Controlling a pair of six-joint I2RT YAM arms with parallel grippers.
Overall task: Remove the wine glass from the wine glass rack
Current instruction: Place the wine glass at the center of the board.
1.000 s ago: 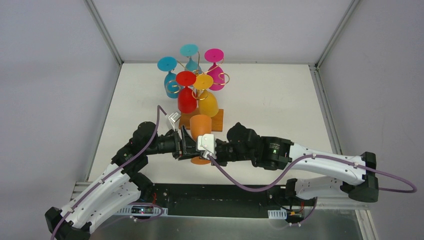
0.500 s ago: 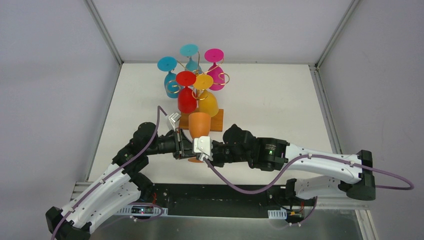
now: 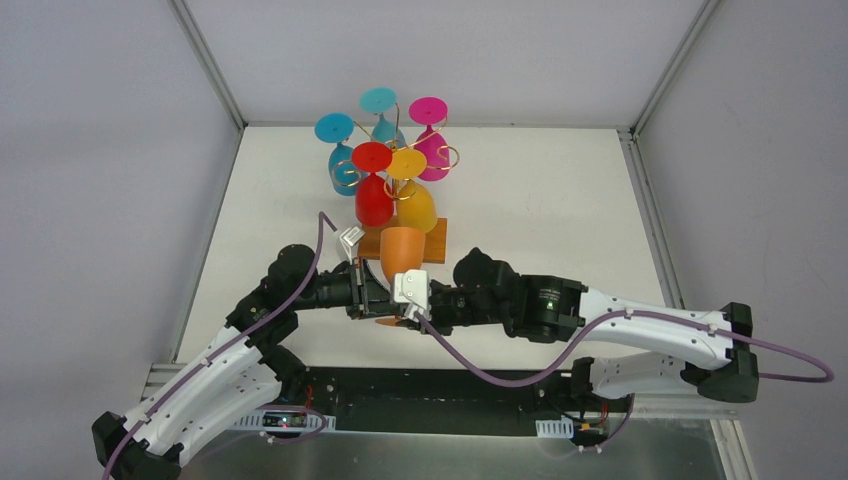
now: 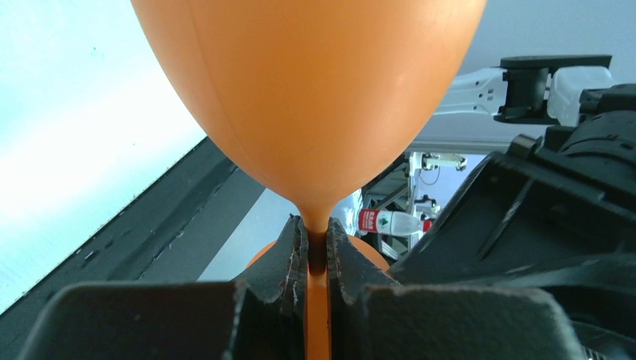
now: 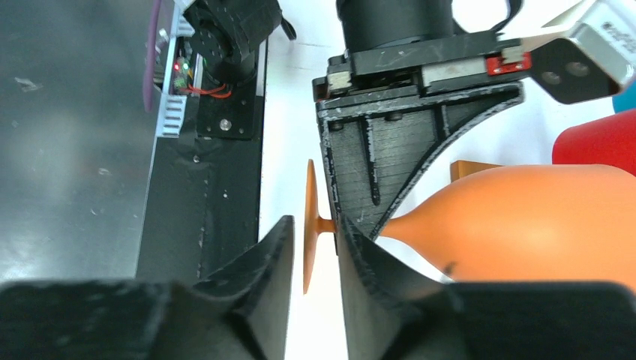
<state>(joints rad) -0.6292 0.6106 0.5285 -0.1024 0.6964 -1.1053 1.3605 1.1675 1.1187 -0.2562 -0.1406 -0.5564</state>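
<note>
An orange wine glass (image 3: 400,250) hangs upright in the air just in front of the wine glass rack (image 3: 436,241). My left gripper (image 3: 372,298) is shut on its thin stem (image 4: 317,300), right under the bowl (image 4: 315,97). From the other side, my right gripper (image 3: 405,300) stands open. Its jaws straddle the glass's foot disc (image 5: 307,232) with light showing on both sides. The left gripper's finger (image 5: 397,150) crosses the stem in the right wrist view. The rack's gold wire arms show plainly between the glasses hung on them.
Upside down on the rack hang a red glass (image 3: 373,197), a yellow glass (image 3: 416,207), a blue glass (image 3: 343,165), a cyan glass (image 3: 380,115) and a magenta glass (image 3: 433,148). The rack's wooden base (image 5: 469,169) lies close behind the orange bowl. Grey walls enclose the white table (image 3: 540,200).
My left gripper has shut on the orange glass's stem. My right gripper, shut before, has opened off the foot. The glass has barely shifted.
</note>
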